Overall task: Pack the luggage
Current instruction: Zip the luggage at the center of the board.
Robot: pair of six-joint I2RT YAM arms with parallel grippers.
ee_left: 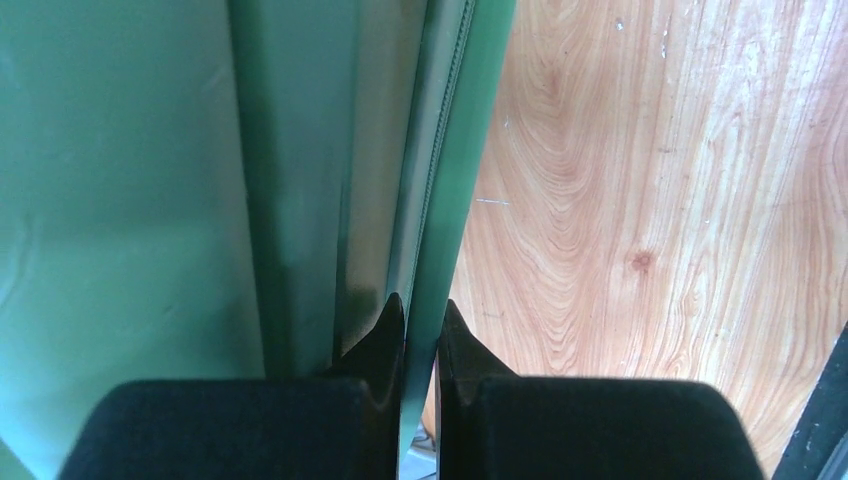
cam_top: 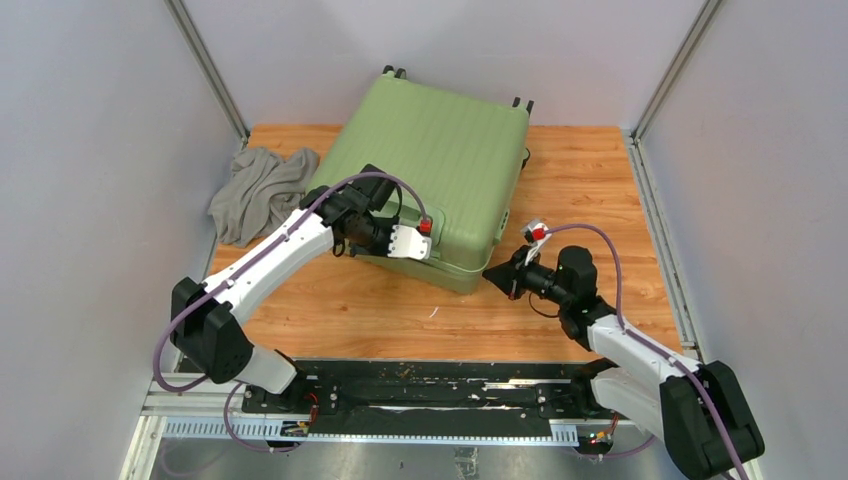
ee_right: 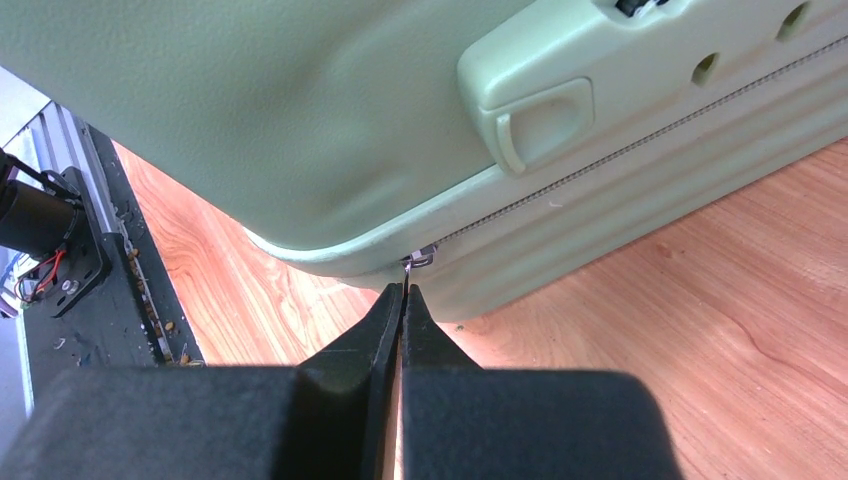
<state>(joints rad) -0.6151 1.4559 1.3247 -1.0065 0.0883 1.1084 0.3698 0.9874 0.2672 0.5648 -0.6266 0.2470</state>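
The luggage (cam_top: 440,170) lies with its lid down, so its inside is hidden. From above, the left arm (cam_top: 290,245) covers the shell's corner at 7 o'clock, and the tips of the left pincer (ee_left: 421,325) cannot be made out there. In the left wrist view the shell runs off the frame at 12 and 9 o'clock. At the right pincer (ee_right: 403,300), the zip pull (ee_right: 417,259) is too small to tell whether it is caught.

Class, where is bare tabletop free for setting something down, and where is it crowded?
Free: wood right of the luggage to the wall; the strip between its near side and the arm bases. Crowded: grey cloth at left; left gripper and right gripper on that near side.
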